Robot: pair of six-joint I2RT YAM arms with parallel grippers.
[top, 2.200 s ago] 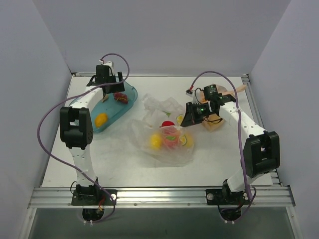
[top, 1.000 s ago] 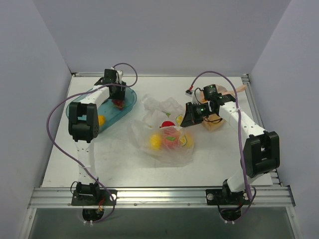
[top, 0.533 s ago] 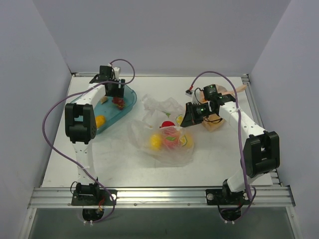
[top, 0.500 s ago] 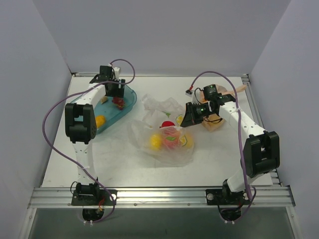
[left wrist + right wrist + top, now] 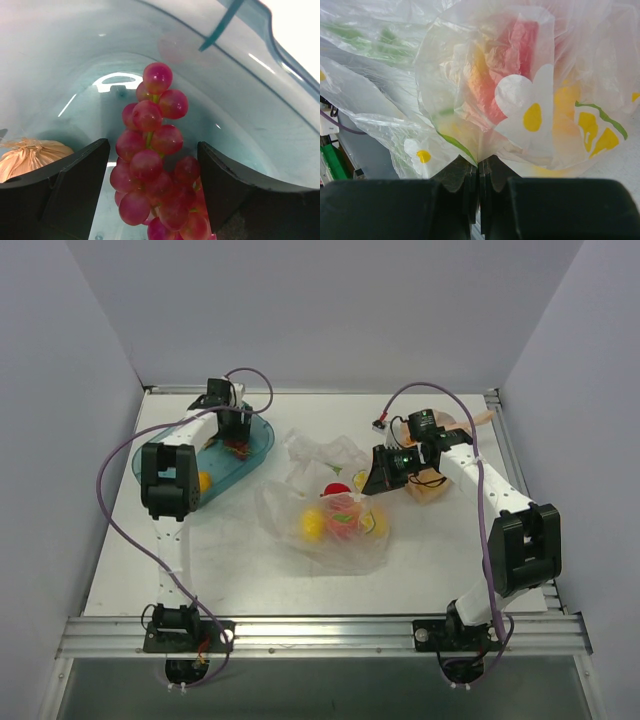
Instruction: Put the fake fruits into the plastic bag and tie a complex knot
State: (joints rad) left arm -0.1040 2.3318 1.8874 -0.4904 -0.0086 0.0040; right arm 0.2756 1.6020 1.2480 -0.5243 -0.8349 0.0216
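In the left wrist view a bunch of red grapes [image 5: 155, 165], one of the fake fruits, lies in the teal tray [image 5: 240, 90]. My left gripper [image 5: 152, 150] is open, one finger on each side of the bunch with a small gap on the left only. From above, the left gripper [image 5: 235, 433] hangs over the tray's far end, and a yellow fruit [image 5: 203, 481] lies nearer in the tray [image 5: 225, 480]. The plastic bag [image 5: 335, 540], clear with flower prints, holds yellow, red and green-sliced fruits. My right gripper [image 5: 479, 165] is shut on the bag's edge [image 5: 520, 100]. No knot is visible.
A peach-orange bag [image 5: 430, 485] sits behind the right arm at the table's right. A pale tan ridged thing [image 5: 30, 155] lies in the tray beside the left finger. The tray's walls stand close round the left gripper.
The left wrist has shifted a little to the right and lower over the grapes in the tray. The right arm and the bag have not moved.
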